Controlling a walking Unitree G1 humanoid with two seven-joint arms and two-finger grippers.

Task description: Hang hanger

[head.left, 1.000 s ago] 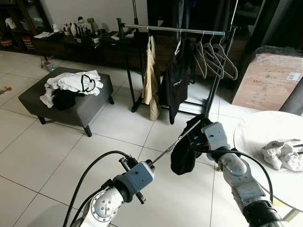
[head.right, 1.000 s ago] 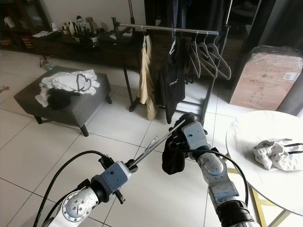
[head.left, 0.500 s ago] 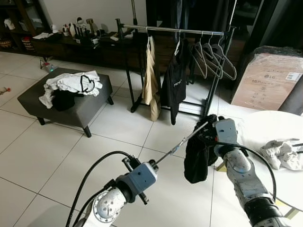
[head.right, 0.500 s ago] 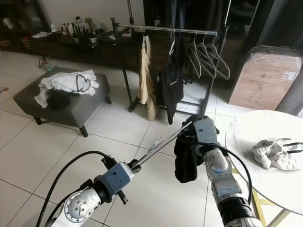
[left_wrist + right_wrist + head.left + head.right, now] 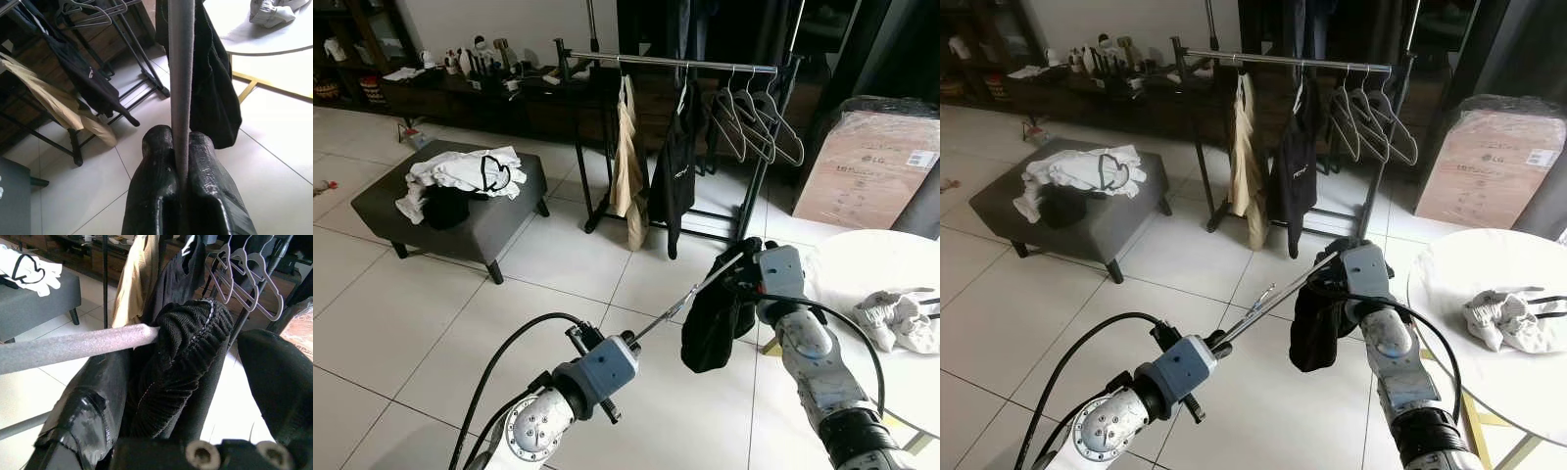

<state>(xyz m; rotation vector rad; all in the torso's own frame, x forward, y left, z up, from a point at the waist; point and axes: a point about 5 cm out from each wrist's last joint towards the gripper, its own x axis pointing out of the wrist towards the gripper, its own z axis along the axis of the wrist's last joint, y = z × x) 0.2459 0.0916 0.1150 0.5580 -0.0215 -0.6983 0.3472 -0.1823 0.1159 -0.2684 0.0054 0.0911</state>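
Note:
A grey hanger stretches between my two grippers above the tiled floor. My left gripper is shut on its near end, and the black fingers pinch the grey bar. A black garment hangs from the hanger's far end. My right gripper is up there, with the bunched black knit between its fingers. Farther ahead stands the clothes rack, with a beige garment, a black garment and several empty hangers on its rail.
A grey ottoman with clothes piled on it stands to the left. At the right, a round white table carries a crumpled cloth. A cardboard box sits behind it. A low shelf with small items runs along the back wall.
My right gripper has moved the garment end of the hanger slightly to the right. In the last half second the garment swung slightly left. My left gripper has barely moved.

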